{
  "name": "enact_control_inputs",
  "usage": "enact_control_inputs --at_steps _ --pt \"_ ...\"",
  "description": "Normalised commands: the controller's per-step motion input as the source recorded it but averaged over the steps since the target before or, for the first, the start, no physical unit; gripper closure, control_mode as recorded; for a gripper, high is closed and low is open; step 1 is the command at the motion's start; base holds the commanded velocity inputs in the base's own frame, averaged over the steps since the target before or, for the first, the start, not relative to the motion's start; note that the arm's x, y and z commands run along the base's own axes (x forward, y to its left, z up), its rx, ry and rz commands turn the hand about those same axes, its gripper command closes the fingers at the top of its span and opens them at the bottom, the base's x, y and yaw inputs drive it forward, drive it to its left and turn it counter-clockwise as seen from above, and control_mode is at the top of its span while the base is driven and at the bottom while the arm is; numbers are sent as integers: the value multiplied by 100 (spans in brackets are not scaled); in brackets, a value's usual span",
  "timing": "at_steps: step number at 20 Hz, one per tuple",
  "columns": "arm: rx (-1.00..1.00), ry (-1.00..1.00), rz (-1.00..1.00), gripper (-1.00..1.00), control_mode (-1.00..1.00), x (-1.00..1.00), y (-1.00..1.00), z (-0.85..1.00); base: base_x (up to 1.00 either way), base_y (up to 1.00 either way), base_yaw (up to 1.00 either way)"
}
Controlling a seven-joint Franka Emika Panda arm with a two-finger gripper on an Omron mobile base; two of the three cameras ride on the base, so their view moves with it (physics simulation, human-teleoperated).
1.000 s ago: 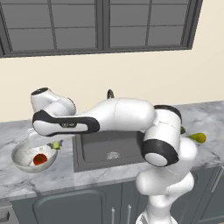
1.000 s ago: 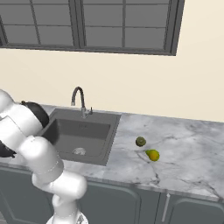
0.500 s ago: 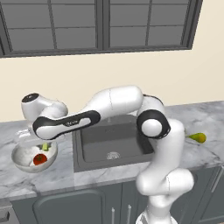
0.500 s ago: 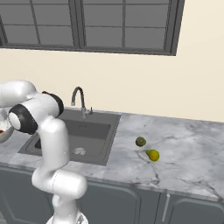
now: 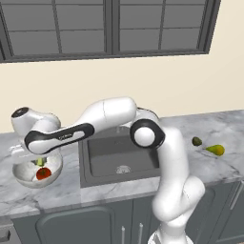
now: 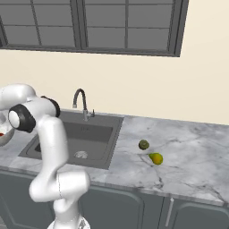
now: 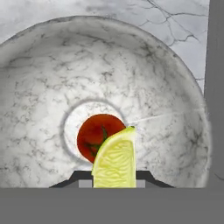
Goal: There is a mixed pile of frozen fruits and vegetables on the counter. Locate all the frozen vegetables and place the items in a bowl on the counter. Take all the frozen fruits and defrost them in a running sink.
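The gripper (image 5: 42, 161) hangs over the bowl (image 5: 24, 175), jaws closed on the pale yellow-green wedge (image 7: 114, 161). In the hand view, the wedge's long axis runs bottom to top, tip up. The red tomato (image 7: 97, 134) sits at the bowl's centre.

Arm stretched far left, elbow bent, hand pointing down. Gripper (image 5: 42, 162) clamped on the wedge (image 7: 114, 162); fingertips mostly hidden, so the contact is probably at its sides.
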Motion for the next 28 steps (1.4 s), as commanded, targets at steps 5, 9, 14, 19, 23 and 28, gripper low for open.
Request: enact_control_inputs --at_steps 5,9,14,19,23,28 --pt "13 0 1 -100 -100 0 -25 -54 0 0 0" --pt "13 -1 2 -100 -100 5 -41 -41 0 0 0" --pt "2 5 0 -100 -100 1 -4 -2 0 0 0" --pt "9 17 0 -100 -100 20 0 88 0 0 0" --pt "-1 6 9 -100 -100 -2 -30 48 0 0 0" --pt "-4 2 6 -100 -100 -21 -76 13 0 0 0"
